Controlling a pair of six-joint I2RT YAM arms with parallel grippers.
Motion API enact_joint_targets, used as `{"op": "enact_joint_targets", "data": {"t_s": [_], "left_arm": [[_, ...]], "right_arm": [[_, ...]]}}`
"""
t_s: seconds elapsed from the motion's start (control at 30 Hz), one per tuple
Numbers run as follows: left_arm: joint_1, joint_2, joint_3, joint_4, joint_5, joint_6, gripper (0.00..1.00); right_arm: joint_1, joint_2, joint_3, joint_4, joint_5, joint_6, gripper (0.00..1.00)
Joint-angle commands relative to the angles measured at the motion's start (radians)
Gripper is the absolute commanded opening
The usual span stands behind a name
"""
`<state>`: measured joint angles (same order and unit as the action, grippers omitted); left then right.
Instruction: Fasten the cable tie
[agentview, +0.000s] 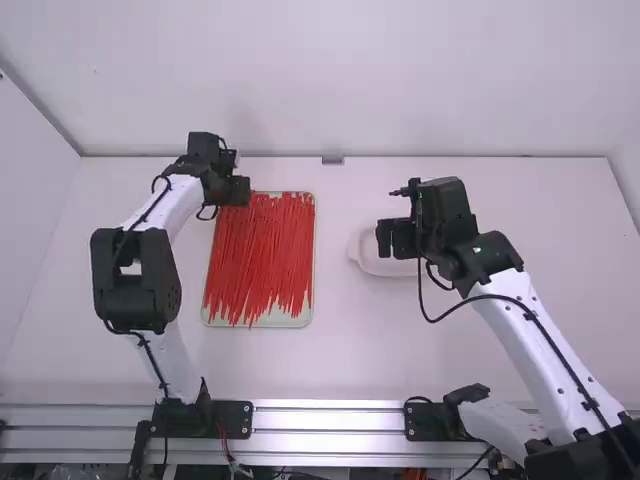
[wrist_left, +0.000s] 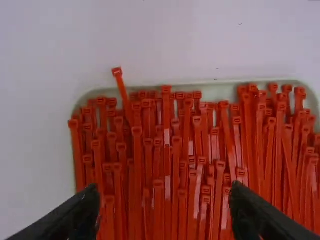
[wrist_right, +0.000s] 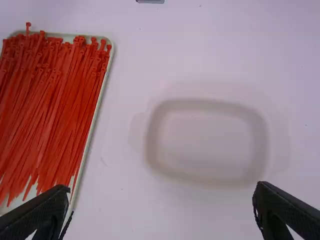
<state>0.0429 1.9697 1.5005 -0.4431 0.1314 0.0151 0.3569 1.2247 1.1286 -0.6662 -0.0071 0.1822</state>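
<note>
Several red cable ties (agentview: 262, 257) lie side by side on a pale flat tray (agentview: 308, 318) left of the table's middle. In the left wrist view the heads of the cable ties (wrist_left: 190, 160) point toward the tray's far rim (wrist_left: 215, 89), and one tie (wrist_left: 120, 82) sticks out past it. My left gripper (agentview: 226, 188) hovers over the tray's far left corner, open, its fingers (wrist_left: 75, 215) spread wide above the ties with nothing between them. My right gripper (agentview: 392, 240) is open over a white empty dish (wrist_right: 207, 142), holding nothing.
The white dish (agentview: 366, 252) sits right of the tray, partly under the right gripper. A small grey fitting (agentview: 332, 158) marks the table's far edge. Bare white table spreads in front of the tray and to the far right.
</note>
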Motion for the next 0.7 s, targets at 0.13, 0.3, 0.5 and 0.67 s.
{"op": "enact_joint_targets", "data": {"t_s": [0.13, 0.3, 0.5, 0.67], "left_arm": [[-0.004, 0.042, -0.02, -0.019, 0.019, -0.01, 0.61], [-0.008, 0.053, -0.02, -0.014, 0.018, -0.011, 0.59], [-0.01, 0.092, -0.023, -0.012, 0.019, -0.011, 0.55], [-0.01, 0.11, -0.035, -0.01, 0.019, -0.026, 0.54]], "right_arm": [[-0.003, 0.0, 0.037, -0.005, 0.008, 0.001, 0.98], [-0.005, 0.0, 0.037, -0.003, 0.007, 0.001, 0.98], [-0.005, 0.0, 0.037, -0.005, 0.007, 0.001, 0.98], [-0.005, 0.0, 0.037, -0.008, 0.008, 0.005, 0.98]]}}
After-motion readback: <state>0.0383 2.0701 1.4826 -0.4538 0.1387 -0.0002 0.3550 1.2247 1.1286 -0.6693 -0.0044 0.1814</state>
